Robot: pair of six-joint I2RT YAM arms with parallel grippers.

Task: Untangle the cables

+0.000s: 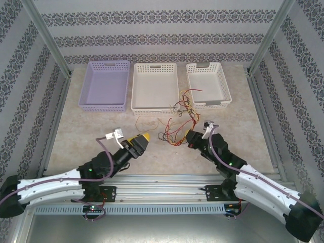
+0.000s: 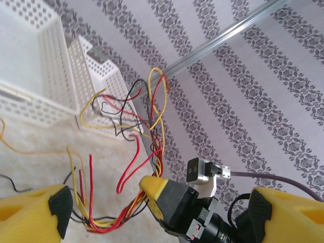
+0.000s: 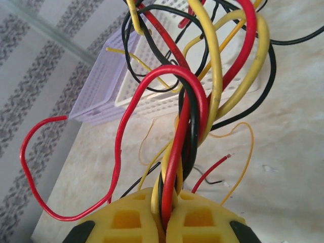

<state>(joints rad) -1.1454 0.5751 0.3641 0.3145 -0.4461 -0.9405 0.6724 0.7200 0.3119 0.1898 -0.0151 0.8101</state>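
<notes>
Cables (image 1: pixel 174 135) in red, yellow and black lay as one loose tangle on the beige surface (image 1: pixel 86 131), a little right of the middle, in front of the gap between the two white baskets.

At the far left of the back row stood a lilac basket (image 1: pixel 103 107), well apart from the wires. Nearer to the arms, the left gripper (image 1: pixel 140 139) pointed toward the tangle. Its jaws were spread wide and nothing was between them. In the left wrist view its yellow fingers (image 2: pixel 28 215) stood far apart at the bottom corners, with the wires rising beyond them.

Next in the row came the large white basket (image 1: pixel 154 108). Just in front of its wall one thin tan wire (image 1: pixel 146 122) lay alone on the surface, left of the main tangle.

From there the tangle spread to the right, and several loops reached up toward the front left corner of the small white basket (image 1: pixel 212 104). I could not tell if they touched it.

The right gripper (image 1: pixel 191 137) was at the near right edge of the tangle. Its jaws were pressed together and pinched a bundle of red, yellow and black strands. In the right wrist view these strands came out between the closed jaws and fanned apart. One red strand (image 3: pixel 45 167) curled away to the side, its end free in the air.
</notes>
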